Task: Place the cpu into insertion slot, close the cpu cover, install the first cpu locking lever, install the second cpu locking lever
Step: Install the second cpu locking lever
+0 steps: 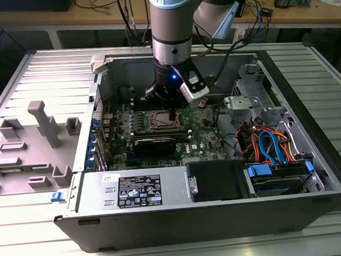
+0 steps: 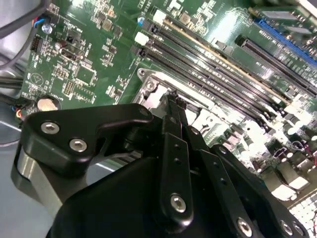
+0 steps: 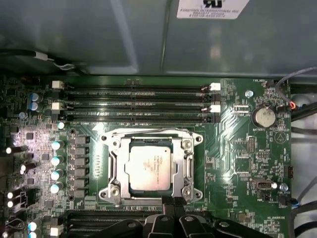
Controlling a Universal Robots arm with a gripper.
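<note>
Here, gripper (image 3: pixel 173 202) with fingers pressed together, empty, at the cpu cover (image 3: pixel 151 167) edge.

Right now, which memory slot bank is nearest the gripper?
The bank on the gripper's side of the cpu, right beside the shut jaws. The other bank lies beyond the cpu, next to the case wall.

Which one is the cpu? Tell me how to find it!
Look inside the open computer case at the green motherboard. Near its middle, below the long black memory slots, sits a silvery metal frame, the cpu cover. The cpu is the flat, dull silver-grey square inside that frame, just beyond the black tool.
</note>
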